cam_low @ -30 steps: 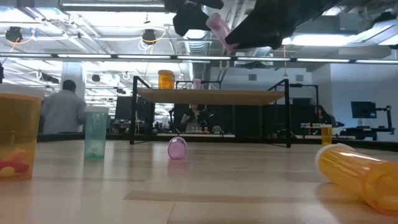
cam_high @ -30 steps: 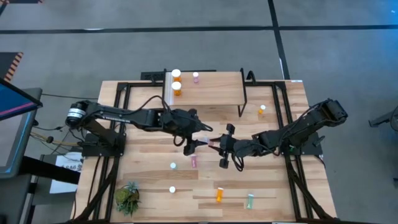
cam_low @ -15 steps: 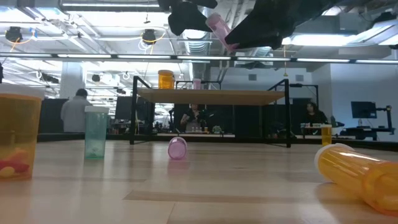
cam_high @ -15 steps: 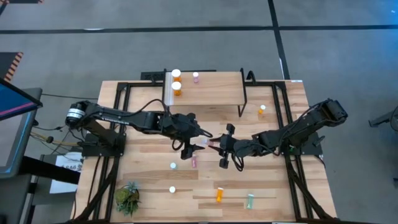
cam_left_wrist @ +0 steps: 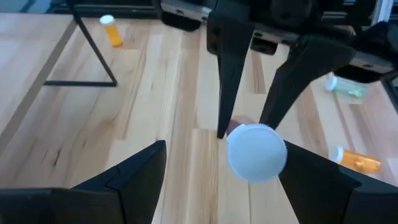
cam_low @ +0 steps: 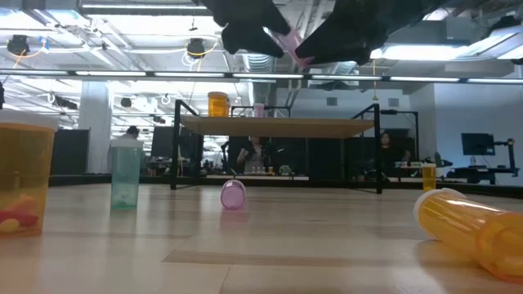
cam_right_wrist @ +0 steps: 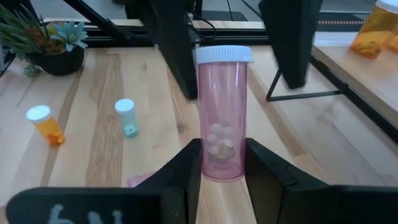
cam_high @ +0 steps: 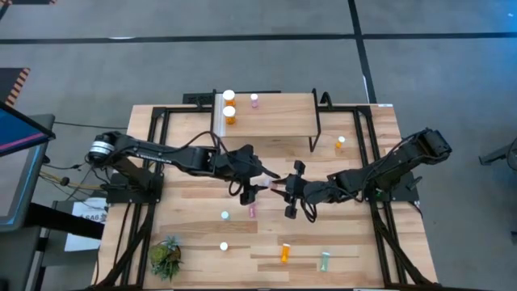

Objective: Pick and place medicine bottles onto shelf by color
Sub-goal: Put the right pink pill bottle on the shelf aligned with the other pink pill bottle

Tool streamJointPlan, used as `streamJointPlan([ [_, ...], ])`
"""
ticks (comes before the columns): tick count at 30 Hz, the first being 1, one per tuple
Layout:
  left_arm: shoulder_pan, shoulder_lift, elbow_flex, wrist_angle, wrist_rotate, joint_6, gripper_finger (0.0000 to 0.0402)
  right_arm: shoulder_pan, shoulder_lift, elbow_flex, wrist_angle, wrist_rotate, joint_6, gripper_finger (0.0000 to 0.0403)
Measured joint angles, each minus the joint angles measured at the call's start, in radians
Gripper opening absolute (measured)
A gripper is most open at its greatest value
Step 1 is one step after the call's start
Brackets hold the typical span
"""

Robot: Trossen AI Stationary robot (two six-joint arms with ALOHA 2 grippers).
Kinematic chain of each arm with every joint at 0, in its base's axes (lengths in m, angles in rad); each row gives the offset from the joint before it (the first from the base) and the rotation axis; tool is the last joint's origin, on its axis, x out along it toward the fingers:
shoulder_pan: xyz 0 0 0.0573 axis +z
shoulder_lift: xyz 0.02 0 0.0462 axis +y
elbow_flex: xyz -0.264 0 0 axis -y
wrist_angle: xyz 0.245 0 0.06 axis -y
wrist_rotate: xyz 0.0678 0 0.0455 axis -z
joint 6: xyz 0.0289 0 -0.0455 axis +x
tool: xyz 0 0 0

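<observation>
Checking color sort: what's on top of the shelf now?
On the shelf: two orange bottles near the white strip end, one small pink bottle beside them. Nothing visibly covered.

there were ten medicine bottles (cam_high: pixel 340 143) in all: five orange bottles (cam_high: pixel 230 113), three pink bottles (cam_high: pixel 254 100) and two pale green bottles (cam_high: pixel 325 260). three of the ten stood on the one shelf (cam_high: pixel 283 117), two orange and one pink. there was also one potted plant (cam_high: pixel 165 257), and two dark arms (cam_high: pixel 153 150) reached over the one table (cam_high: pixel 363 234).
</observation>
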Motion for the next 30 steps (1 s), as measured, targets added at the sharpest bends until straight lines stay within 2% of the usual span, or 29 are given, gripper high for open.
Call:
streamJointPlan([
  [4, -0.001, 0.008, -0.001, 0.001, -0.002, 0.005, 0.0268, 0.000, -0.001, 0.000, 0.000, 0.001, 0.000, 0.0124],
  [11, -0.001, 0.008, -0.001, -0.006, 0.005, 0.008, 0.0209, 0.000, -0.001, 0.000, -0.005, 0.002, 0.000, 0.0124],
  [16, -0.001, -0.006, -0.001, -0.010, 0.025, 0.007, 0.0192, 0.000, -0.001, 0.000, -0.004, 0.001, 0.000, 0.0124],
  [21, -0.009, -0.011, -0.001, -0.006, 0.029, 0.007, 0.0205, 0.000, -0.001, 0.000, -0.007, 0.000, -0.001, 0.0124],
  [30, -0.018, -0.014, -0.001, 0.004, 0.018, 0.008, 0.0263, 0.000, -0.001, 0.000, -0.008, 0.000, -0.002, 0.0124],
])
